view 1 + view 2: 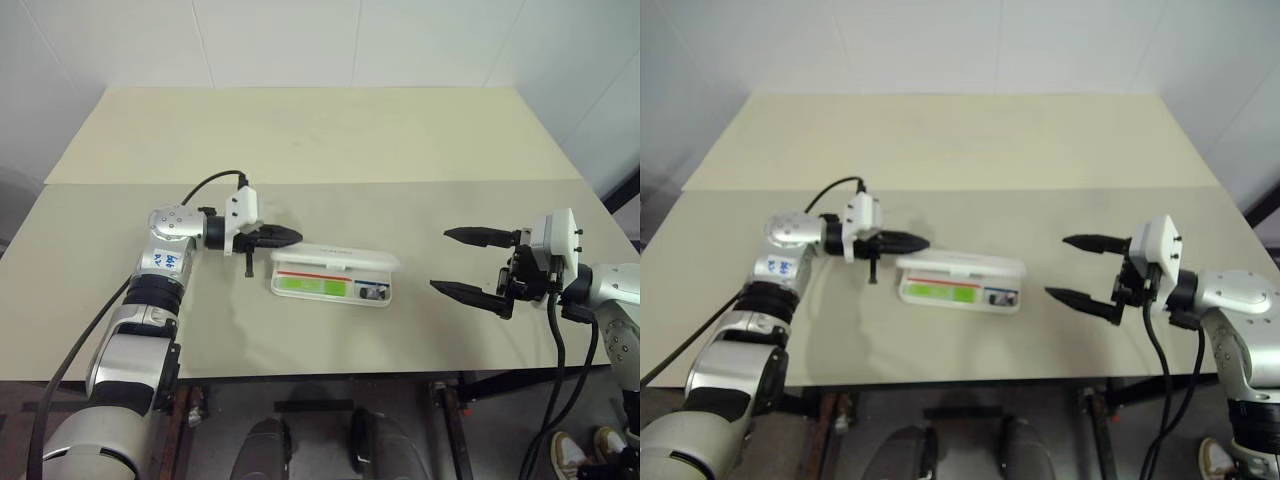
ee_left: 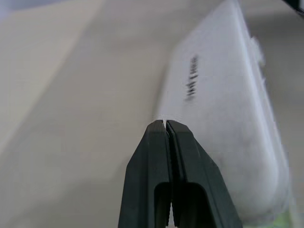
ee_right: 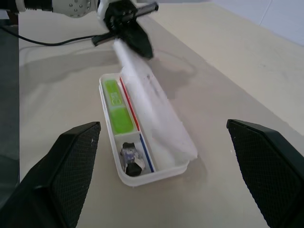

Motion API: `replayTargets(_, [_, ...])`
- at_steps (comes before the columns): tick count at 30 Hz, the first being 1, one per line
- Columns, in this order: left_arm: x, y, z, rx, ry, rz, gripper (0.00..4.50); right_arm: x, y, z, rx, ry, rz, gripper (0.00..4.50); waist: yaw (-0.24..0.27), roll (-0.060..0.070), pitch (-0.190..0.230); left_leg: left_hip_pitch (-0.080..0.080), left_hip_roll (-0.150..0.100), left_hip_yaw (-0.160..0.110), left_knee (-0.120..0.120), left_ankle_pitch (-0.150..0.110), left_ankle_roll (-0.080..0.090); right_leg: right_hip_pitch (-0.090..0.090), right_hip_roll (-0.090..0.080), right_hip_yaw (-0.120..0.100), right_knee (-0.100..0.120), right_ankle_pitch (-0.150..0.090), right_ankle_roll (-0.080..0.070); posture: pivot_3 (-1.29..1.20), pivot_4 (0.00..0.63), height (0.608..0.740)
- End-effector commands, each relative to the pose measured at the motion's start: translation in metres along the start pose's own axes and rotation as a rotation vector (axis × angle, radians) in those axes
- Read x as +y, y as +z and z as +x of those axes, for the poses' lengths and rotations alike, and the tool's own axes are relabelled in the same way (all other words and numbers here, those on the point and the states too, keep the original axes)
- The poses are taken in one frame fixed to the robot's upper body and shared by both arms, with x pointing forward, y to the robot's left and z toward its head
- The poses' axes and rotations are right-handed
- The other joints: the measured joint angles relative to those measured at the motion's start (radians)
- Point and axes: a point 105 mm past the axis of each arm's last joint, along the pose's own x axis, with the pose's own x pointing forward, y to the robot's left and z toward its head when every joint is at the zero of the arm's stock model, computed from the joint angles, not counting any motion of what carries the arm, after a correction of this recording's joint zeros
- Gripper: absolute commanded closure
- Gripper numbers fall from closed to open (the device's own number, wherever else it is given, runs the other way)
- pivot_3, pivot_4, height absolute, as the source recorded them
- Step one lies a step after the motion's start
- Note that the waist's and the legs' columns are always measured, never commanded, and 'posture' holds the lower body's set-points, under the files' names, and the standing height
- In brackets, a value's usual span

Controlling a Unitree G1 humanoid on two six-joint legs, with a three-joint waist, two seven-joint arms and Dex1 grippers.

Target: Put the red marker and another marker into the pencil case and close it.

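Note:
The white pencil case [image 1: 283,289] lies at the table's middle, near the front edge. Its lid [image 1: 340,257] stands half raised and leans over the tray. The lime-green marker [image 3: 118,111] lies in the long front compartment, beside a thin red line. The red marker is hidden. My left gripper [image 1: 297,237] is shut with nothing in it, and its tip touches the lid's left end; the lid's logo [image 2: 191,84] shows just past the tip. My right gripper [image 1: 440,260] hovers open to the right of the case, apart from it and pointing at it.
A small dark object [image 3: 131,159] sits in the case's short right compartment. The beige table [image 1: 300,140] stretches back to a white tiled wall. A black cable [image 1: 205,183] arcs above my left wrist.

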Motion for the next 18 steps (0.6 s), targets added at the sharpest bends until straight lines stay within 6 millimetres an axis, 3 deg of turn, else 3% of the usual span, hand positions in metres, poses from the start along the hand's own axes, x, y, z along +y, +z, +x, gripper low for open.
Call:
replayTargets(1, [-0.008,0.004,0.01,0.012,-0.05,0.014,4.48,0.004,0.009,0.004,-0.033,0.011,-0.023,0.0,-0.001,0.0,0.0,0.0,0.0,0.0,0.0,0.0,0.0,0.0,0.0,0.0,0.0,0.0,0.0,0.0,0.15,0.74])
replayTargets(6, [-0.03,-0.016,0.033,0.105,-0.115,-0.028,4.48,0.007,0.012,0.008,-0.047,0.007,-0.03,0.0,-0.001,0.0,0.0,0.0,0.0,0.0,0.0,0.0,0.0,0.0,0.0,0.0,0.0,0.0,0.0,0.0,0.15,0.74])
replayTargets(18, [-0.043,-0.036,0.041,0.228,-0.142,-0.106,4.48,0.015,0.017,0.013,-0.065,-0.004,-0.031,0.0,-0.001,0.001,-0.002,0.01,0.001,0.0,0.0,0.0,0.0,0.009,0.0,0.001,-0.001,-0.002,-0.003,0.0,0.15,0.74])
